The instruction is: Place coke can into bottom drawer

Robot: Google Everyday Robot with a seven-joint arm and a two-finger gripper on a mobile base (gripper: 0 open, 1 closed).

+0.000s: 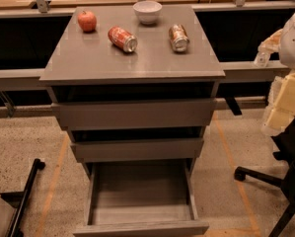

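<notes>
Grey cabinet surface [88,58] carries the coke can [122,38] lying on its side between an apple [87,20] and a brownish can [178,37], the bottom drawer [139,191] stands pulled open below, and the tool [262,57] hangs at the right edge, its state indiscernible.

Cabinet top [88,63] w/ apple [87,20]; bowl [147,12]; coke can [122,38]; gold can [178,37].

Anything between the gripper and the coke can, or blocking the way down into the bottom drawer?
The gripper hangs to the right of the cabinet. The other can lies on the top roughly between it and the coke can. The bottom drawer is pulled out, with nothing visible inside.
</notes>
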